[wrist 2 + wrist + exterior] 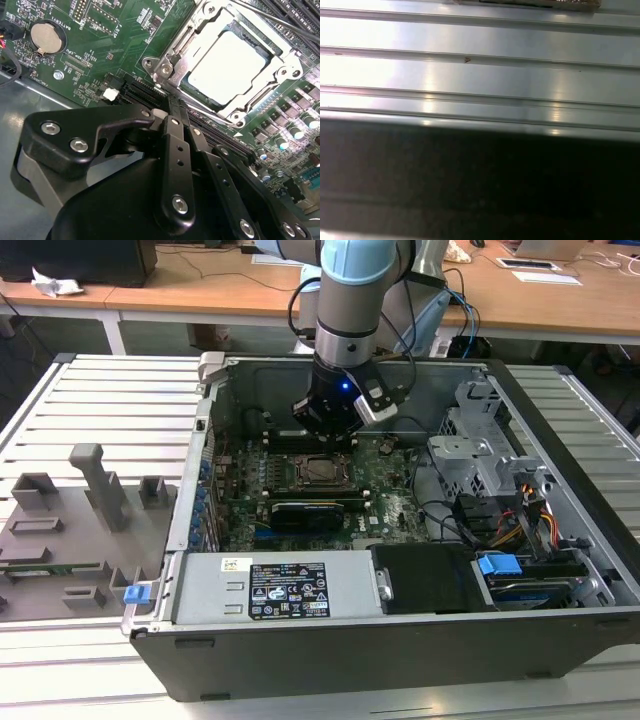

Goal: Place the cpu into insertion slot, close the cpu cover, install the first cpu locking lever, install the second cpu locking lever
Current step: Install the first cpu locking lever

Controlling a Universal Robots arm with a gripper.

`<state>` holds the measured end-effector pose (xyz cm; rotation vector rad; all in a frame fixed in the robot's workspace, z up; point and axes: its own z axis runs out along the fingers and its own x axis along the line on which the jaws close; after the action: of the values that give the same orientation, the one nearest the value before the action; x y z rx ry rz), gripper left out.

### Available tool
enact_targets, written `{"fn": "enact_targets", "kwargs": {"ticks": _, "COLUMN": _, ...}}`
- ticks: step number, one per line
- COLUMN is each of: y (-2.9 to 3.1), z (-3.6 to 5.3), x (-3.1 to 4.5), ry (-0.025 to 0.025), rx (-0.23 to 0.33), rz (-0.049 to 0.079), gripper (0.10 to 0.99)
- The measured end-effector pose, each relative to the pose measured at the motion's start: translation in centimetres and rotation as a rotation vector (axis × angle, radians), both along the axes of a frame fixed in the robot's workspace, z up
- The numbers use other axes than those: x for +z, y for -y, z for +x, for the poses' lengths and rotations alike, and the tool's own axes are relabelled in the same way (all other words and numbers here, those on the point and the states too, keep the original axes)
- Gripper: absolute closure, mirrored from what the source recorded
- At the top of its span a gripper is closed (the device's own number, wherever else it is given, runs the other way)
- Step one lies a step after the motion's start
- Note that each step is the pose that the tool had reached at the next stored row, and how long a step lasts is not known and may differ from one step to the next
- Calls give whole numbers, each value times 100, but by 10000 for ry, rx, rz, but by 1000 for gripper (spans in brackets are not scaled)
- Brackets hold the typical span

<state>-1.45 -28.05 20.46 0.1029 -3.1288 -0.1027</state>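
Already sitting flat in the insertion slot under the cpu cover — the cpu, judged light, fragile, edge-grip only — end effector hovering beside, clenched, carrying nothing.

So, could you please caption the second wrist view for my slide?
Gripper shut, beside the socket's metal cover, closed over the seated cpu.

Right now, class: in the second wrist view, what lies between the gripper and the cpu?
In the second wrist view, a long black card slot and the cpu cover's silvery edge lie between the gripper and the cpu.
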Motion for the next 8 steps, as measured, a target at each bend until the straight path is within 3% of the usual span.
{"fn": "enact_targets", "kwargs": {"ticks": 8, "y": 0, "z": 0, "x": -13, "ry": 0, "rx": -1, "rz": -129, "gripper": 980}}
